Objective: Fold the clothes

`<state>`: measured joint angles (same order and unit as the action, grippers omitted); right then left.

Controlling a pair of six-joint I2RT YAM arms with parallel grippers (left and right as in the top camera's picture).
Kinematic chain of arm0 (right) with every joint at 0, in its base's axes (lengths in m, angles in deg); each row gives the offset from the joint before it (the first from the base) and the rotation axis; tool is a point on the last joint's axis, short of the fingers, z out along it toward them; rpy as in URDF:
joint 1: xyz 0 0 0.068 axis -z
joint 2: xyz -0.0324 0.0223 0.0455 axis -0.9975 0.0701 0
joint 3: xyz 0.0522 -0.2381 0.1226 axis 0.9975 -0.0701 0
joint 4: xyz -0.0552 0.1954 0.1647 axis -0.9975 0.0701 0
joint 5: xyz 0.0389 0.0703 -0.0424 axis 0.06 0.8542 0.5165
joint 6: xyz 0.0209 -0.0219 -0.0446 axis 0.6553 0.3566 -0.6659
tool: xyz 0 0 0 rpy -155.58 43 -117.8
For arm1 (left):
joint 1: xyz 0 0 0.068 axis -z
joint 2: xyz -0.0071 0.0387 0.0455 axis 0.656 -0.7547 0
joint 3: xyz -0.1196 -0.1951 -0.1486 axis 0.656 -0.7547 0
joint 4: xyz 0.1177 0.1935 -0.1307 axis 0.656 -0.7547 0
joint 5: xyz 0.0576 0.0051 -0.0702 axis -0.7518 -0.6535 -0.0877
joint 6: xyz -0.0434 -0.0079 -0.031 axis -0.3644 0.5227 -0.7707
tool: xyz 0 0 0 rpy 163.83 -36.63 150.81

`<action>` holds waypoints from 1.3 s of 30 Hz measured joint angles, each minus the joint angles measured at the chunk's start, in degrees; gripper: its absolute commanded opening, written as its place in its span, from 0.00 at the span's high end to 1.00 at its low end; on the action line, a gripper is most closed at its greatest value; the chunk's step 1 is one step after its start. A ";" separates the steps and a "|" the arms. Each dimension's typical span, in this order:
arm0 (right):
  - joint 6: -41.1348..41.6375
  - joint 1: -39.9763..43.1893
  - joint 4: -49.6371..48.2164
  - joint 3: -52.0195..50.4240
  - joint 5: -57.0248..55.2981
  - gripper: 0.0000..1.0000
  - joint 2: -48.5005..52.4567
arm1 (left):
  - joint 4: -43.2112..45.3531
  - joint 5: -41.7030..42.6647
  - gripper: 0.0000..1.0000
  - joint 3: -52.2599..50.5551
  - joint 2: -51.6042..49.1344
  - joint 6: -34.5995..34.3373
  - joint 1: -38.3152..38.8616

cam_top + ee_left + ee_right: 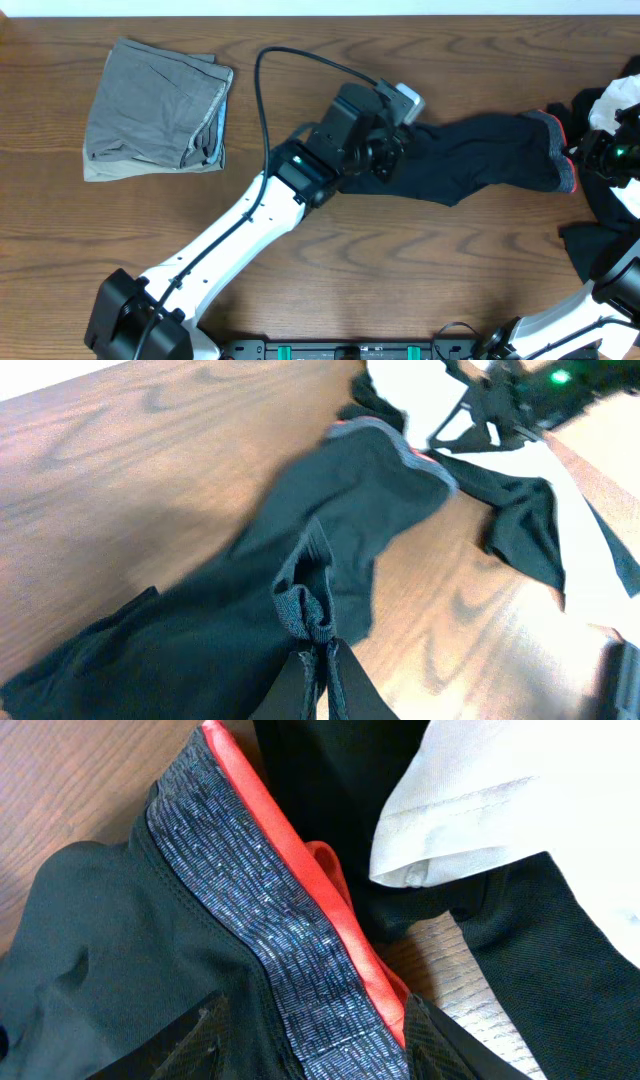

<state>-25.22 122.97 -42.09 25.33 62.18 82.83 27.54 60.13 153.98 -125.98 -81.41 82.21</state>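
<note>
Overhead: the long black garment [480, 155] lies stretched across the surface [330, 260], with a folded grey garment [155, 105] well to its left

Left wrist: the left end effector [322, 660] is pinched tight on a raised fold of that garment

Right wrist: the right end effector [320, 1045] stands parted astride the garment's red-and-grey band [260, 920], with a white garment [500, 790] just beyond the band

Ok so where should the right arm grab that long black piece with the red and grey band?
By the red-and-grey band at its right end, coming from the right: that woven edge lies flat and exposed there. The left gripper pinches the other end of the long black piece, so a pull would likely straighten it.
</note>
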 measured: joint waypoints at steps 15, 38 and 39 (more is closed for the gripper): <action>0.00 0.00 0.04 0.00 0.35 0.46 0.00 | -4.07 -3.19 0.86 0.00 -8.04 0.02 0.48; 0.81 0.00 1.40 0.00 0.35 0.33 0.00 | -9.07 -9.22 0.45 -0.04 -11.50 0.48 -11.65; 1.07 0.00 1.57 0.00 -0.13 0.30 0.00 | -9.60 -9.27 0.45 -0.04 -11.67 0.46 -12.20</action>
<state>-24.15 122.97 -40.52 25.33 62.05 82.83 17.94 50.86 153.93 -137.65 -80.95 70.01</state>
